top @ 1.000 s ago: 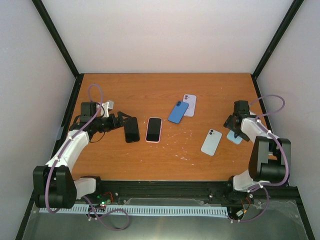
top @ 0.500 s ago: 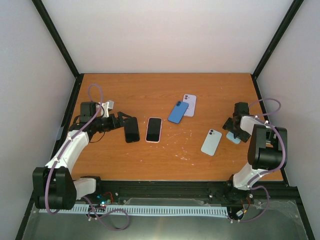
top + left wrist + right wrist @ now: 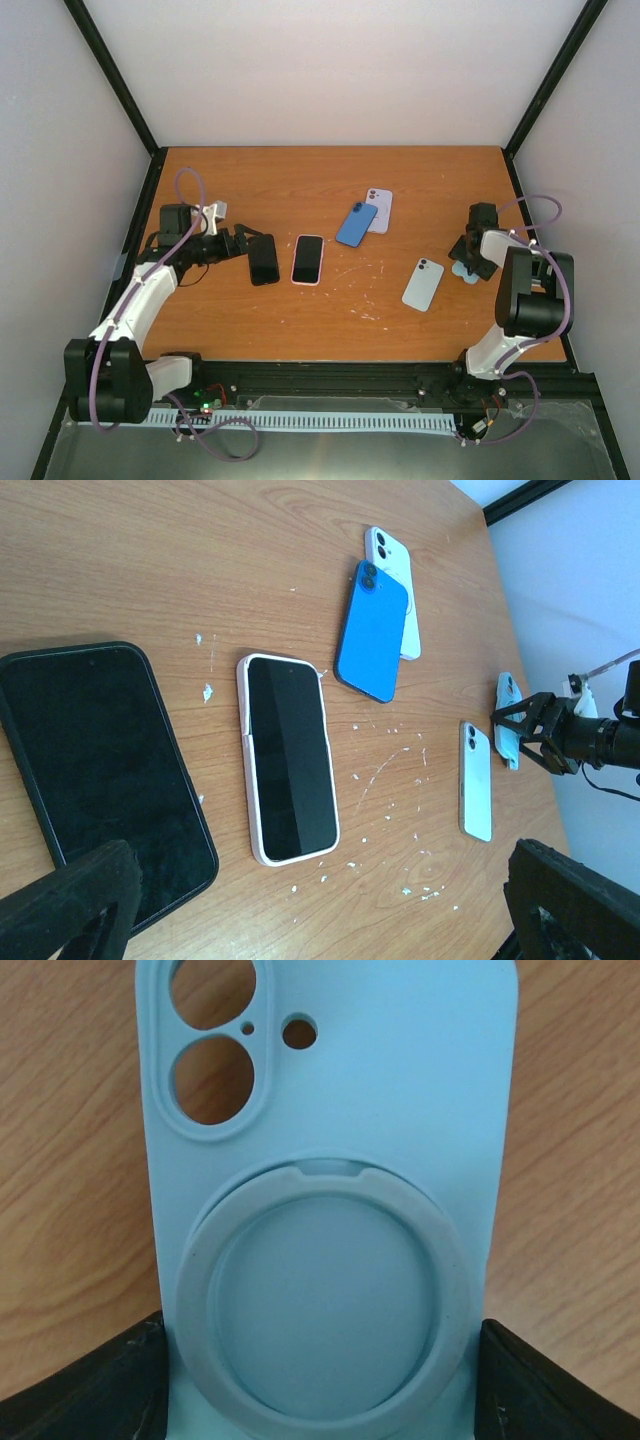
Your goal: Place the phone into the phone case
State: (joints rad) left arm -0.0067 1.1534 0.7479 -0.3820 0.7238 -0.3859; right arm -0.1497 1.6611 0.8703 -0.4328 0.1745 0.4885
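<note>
A light blue phone case (image 3: 330,1160), with camera holes and a round ring, fills the right wrist view. My right gripper (image 3: 325,1370) is shut on its two long edges, one finger on each side. From above, that gripper (image 3: 466,262) sits at the table's right side with the case (image 3: 467,272) under it. A light blue phone (image 3: 423,284) lies face down just to its left and also shows in the left wrist view (image 3: 476,780). My left gripper (image 3: 250,245) is open and empty over a black phone (image 3: 264,260).
A phone in a pink case (image 3: 308,259) lies face up beside the black one. A blue phone (image 3: 356,224) overlaps a lavender-white phone (image 3: 378,209) further back. White specks dot the wooden table (image 3: 330,180). Black frame posts stand at the corners.
My right arm has drawn in and the gripper has settled lower over the light blue case, which now shows less from above. The left arm has not moved.
</note>
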